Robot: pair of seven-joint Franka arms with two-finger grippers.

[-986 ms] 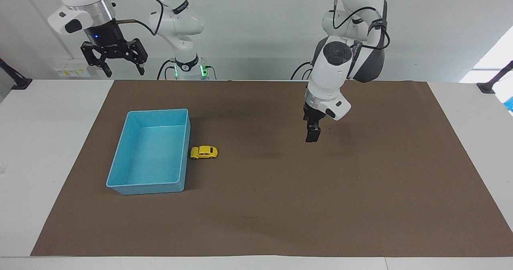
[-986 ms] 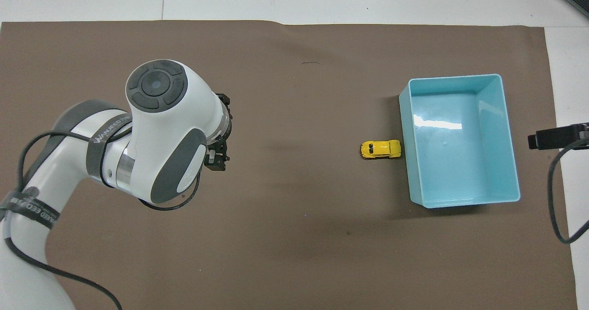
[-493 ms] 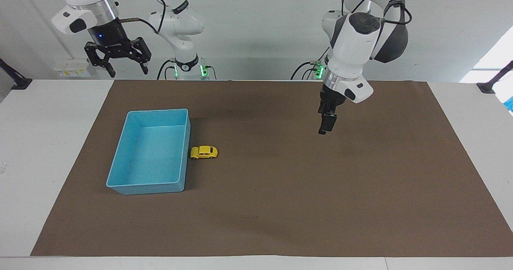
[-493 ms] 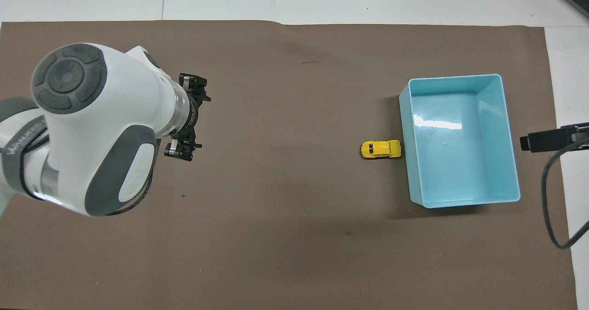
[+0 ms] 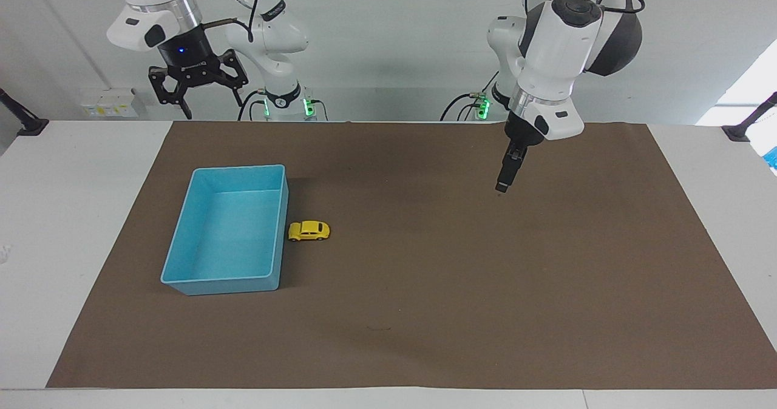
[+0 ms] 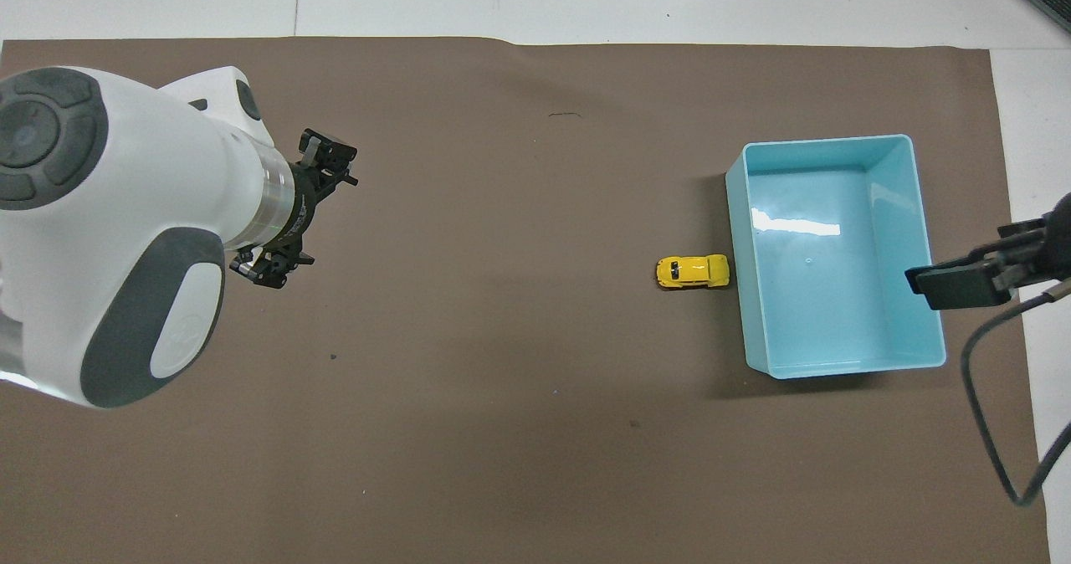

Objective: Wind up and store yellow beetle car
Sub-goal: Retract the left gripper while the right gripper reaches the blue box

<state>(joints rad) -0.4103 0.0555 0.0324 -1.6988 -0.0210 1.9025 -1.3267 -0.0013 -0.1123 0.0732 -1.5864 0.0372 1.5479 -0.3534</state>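
The yellow beetle car (image 5: 309, 231) stands on its wheels on the brown mat, right beside the long wall of the blue bin (image 5: 182, 233). It also shows in the overhead view (image 6: 692, 271), next to the bin (image 6: 837, 141), which has nothing in it. My left gripper (image 5: 502, 184) hangs open and empty in the air over the mat, well apart from the car toward the left arm's end; in the overhead view its fingers (image 6: 269, 269) are spread. My right gripper (image 5: 210, 109) is open, raised over the table's edge by the robots.
The brown mat (image 5: 425, 312) covers most of the white table. One dark finger of the right gripper (image 6: 960, 286) covers the bin's rim in the overhead view. A cable hangs from the right arm at the mat's corner.
The left gripper has risen and drawn back toward the left arm's base. The right gripper has shifted toward the bin. The car and bin have not moved.
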